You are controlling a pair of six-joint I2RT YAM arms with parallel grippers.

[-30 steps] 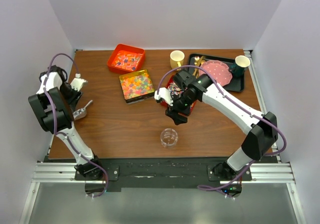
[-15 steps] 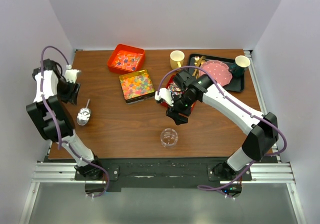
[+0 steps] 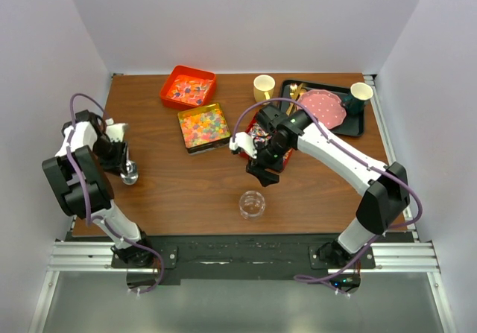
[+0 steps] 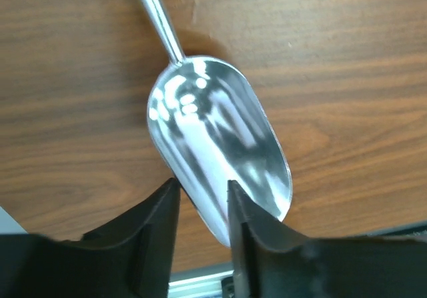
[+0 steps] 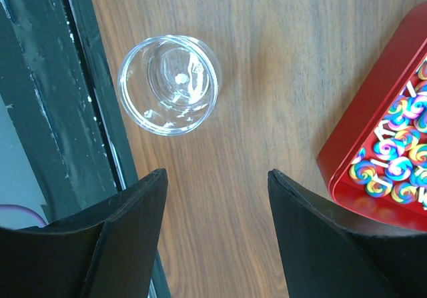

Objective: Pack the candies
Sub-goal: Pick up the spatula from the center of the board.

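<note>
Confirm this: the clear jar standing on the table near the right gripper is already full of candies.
Not right. The clear jar does stand on the table near the right gripper, but it is empty, not full. The right wrist view looks straight down into it.

This is a robotics lab test cell. Plain white panel walls [image 3: 246, 20] box in a brown wood-grain table [image 3: 186, 191]. A white-and-black left robot arm [image 3: 113, 215] and its matching right robot arm [image 3: 343, 158] are bolted to a silver aluminium rail [image 3: 246, 257] at the near edge. Open trays of small bright candies [image 3: 203, 126] sit laid out on top.
</note>
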